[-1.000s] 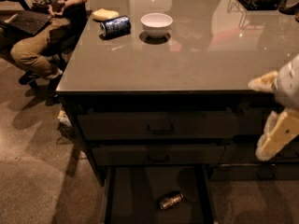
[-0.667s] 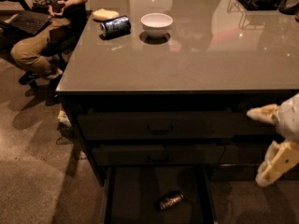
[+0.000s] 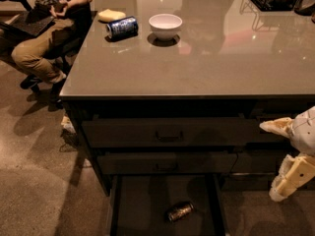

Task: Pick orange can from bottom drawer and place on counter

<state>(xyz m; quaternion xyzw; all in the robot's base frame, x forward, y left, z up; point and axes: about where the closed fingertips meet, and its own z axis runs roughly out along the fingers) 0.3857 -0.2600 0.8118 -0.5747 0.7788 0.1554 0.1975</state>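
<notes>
The counter (image 3: 197, 68) fills the upper frame; beneath it the bottom drawer (image 3: 142, 205) stands pulled out at bottom centre. At the right edge the hand (image 3: 269, 161) has sunk slightly lower than a moment ago, its two pale fingers (image 3: 290, 173) spread with nothing between. The orange can (image 3: 179, 211), label unreadable, lies unmoved on its side in the drawer, lower left of the hand, well apart.

Orange can (image 3: 179, 211) in bottom drawer (image 3: 142, 203); gripper (image 3: 269, 161) right of drawer.
</notes>
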